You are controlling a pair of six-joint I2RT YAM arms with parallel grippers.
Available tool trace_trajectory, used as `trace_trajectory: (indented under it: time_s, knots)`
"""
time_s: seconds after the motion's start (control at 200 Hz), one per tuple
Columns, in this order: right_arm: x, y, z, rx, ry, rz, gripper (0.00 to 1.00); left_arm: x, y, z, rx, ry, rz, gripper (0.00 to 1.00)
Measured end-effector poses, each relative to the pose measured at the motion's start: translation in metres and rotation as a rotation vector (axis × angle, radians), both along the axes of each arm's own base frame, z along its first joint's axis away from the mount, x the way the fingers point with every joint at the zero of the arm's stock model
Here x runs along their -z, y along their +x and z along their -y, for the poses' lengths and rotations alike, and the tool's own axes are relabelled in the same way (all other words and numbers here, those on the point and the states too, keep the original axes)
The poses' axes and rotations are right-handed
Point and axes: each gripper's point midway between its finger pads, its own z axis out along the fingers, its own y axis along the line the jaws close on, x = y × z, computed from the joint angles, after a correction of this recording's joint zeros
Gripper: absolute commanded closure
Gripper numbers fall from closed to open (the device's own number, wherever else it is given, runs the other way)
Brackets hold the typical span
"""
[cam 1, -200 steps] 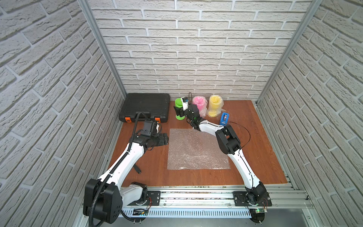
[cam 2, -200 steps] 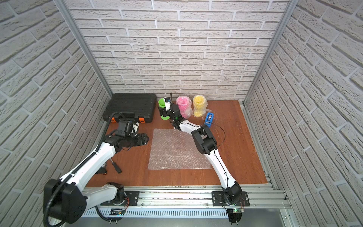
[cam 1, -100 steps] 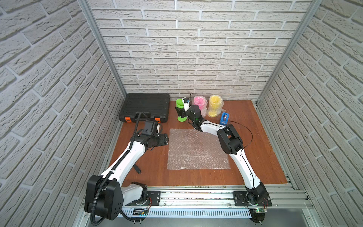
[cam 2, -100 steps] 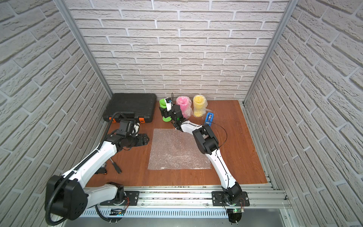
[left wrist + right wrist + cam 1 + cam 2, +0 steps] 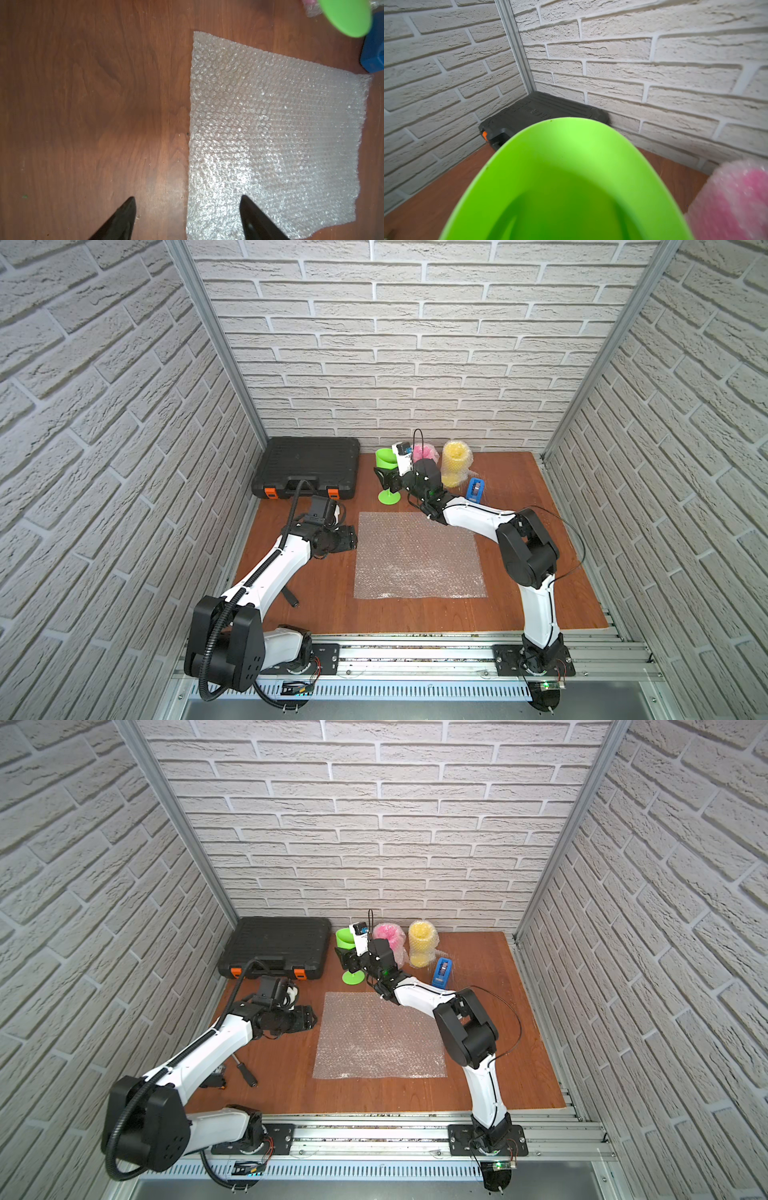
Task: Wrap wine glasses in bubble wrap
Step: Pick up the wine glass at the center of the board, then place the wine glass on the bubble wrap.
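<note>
At the far left, we saw a black tool case against the back wall. In front of it, the left gripper hung low just beside the left edge of the bubble wrap sheet, which lay flat in the middle of the table. The left wrist view showed its fingers. They stood apart, one over bare wood and one over the sheet's edge, holding nothing. A black-handled tool lay under that arm, and in a top view a small black-and-orange item showed beside it.

Further right, behind the sheet's far left corner, the green goblet stood upright. The right gripper was clamped low on its bowl. We could not tell whether its foot touched the table. The right wrist view showed the bowl's inside, with the fingers out of frame. In the left wrist view, the green foot overlapped the blue tape dispenser.

The pink goblet, already wrapped, stood just behind the right gripper and was partly hidden by the wrist. The wrapped yellow goblet stood beside it. The dispenser sat in front of the yellow goblet, near the right forearm.
</note>
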Motion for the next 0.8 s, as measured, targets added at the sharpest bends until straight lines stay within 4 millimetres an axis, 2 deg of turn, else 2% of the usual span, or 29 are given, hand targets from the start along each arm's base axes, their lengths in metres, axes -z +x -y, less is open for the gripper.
trace_trajectory:
  time_s: [0.14,0.265,0.505,0.655,0.8]
  knots:
    - [-0.007,-0.031,0.007,-0.016,0.047,-0.211,0.34,0.014,-0.008,0.001,-0.002,-0.007,-0.055,0.31]
    - [0.004,-0.062,0.012,-0.035,0.084,-0.441,0.36,0.025,-0.014,0.001,-0.005,-0.009,-0.095,0.36]
    - [0.070,-0.130,0.006,-0.047,0.111,-0.918,0.40,0.049,-0.027,0.005,0.002,-0.016,-0.181,0.44]
    - [0.101,-0.165,-0.012,-0.055,0.080,-1.089,0.40,0.059,-0.027,0.010,0.014,-0.031,-0.210,0.47]
    - [0.136,-0.188,-0.025,-0.039,0.027,-1.195,0.41,0.068,-0.024,0.017,0.025,-0.054,-0.224,0.49]
